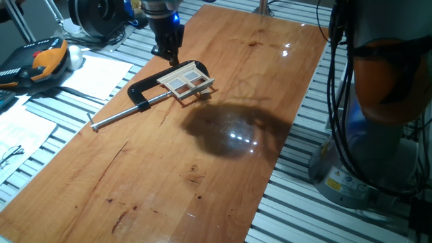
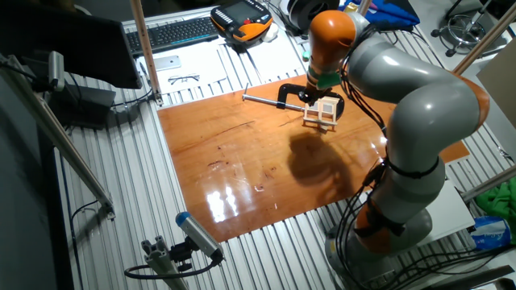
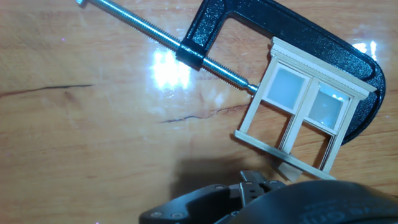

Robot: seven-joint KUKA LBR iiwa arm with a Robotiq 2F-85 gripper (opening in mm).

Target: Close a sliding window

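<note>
One black C-clamp (image 1: pixel 145 91) lies on the wooden surface (image 1: pixel 202 162), its steel screw rod (image 1: pixel 125 113) reaching out to the left and its curved frame wrapping the sliding window (image 1: pixel 185 81), which it pins between screw tip and far arm. The window's pale wood frame shows two frosted panes toward the clamp's arch in the hand view (image 3: pixel 308 112). Right above its rear edge hangs the gripper (image 1: pixel 167 50); the jaws are nearly together.
</note>
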